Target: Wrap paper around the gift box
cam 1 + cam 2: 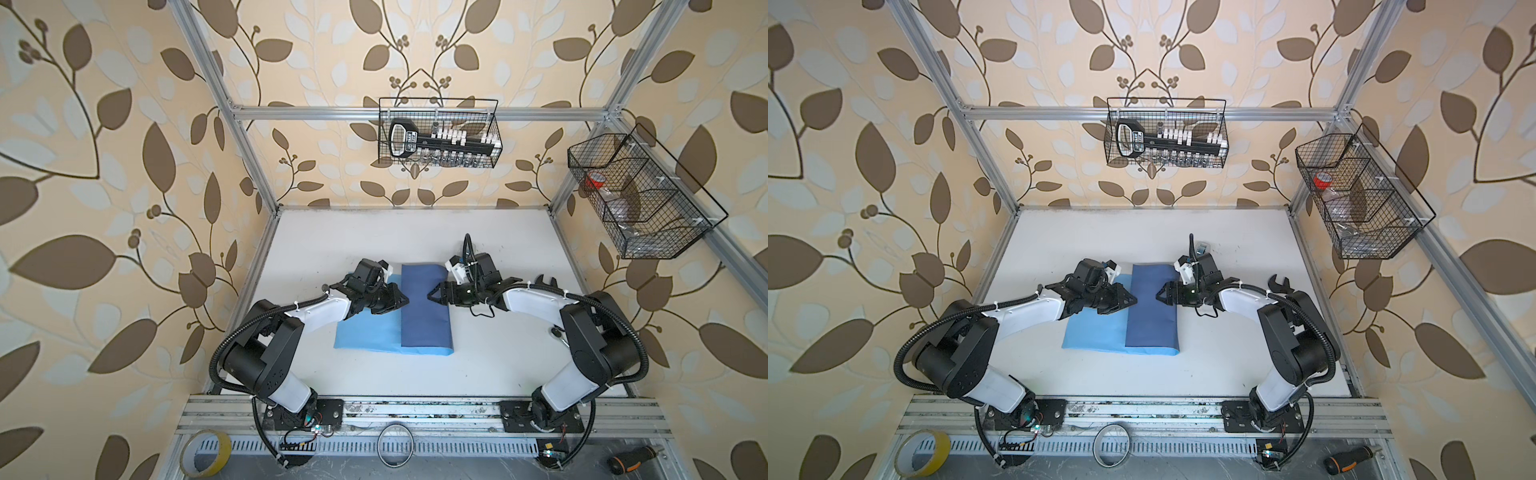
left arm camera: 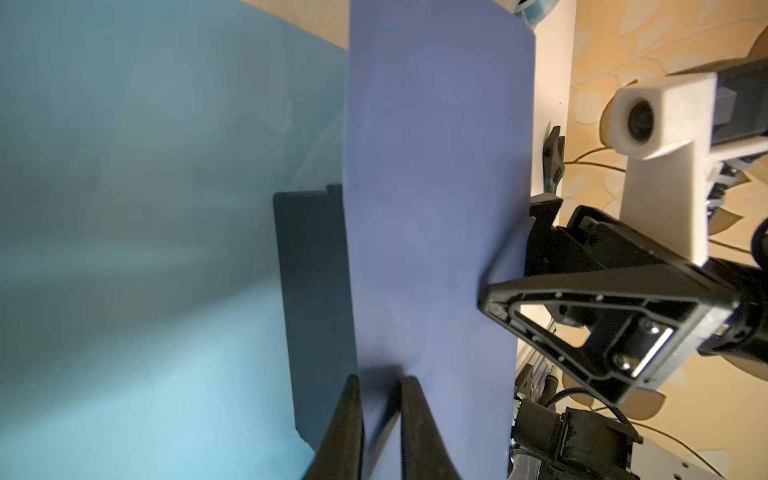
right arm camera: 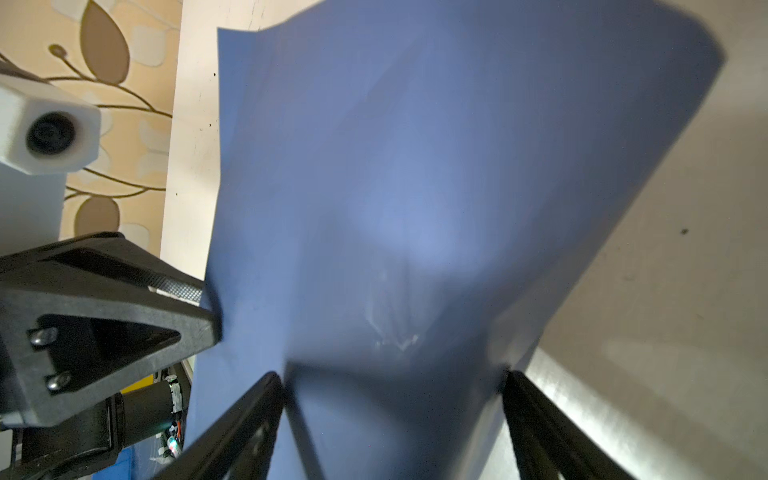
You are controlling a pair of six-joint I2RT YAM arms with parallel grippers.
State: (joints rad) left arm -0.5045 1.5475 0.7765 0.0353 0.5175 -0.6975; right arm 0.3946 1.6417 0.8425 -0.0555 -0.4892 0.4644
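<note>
So, in both top views: large thin rectangular sheet of blue paper (image 1: pixel 424 320) lies mid white tabletop (image 1: pixel 324 249), dark slate flap folded over the light sky-blue side. At the flap's left edge sits left gripper (image 1: pixel 404 302); right gripper (image 1: pixel 432 296) is at its right fold.

Left wrist: flat matte navy-black gift box (image 2: pixel 311 291) lies on the light side, partly under the flap. Left jaws narrow around flap edge, can't tell if clamped.

Right wrist: right jaws spread wide, tips against the draped flap.
</note>
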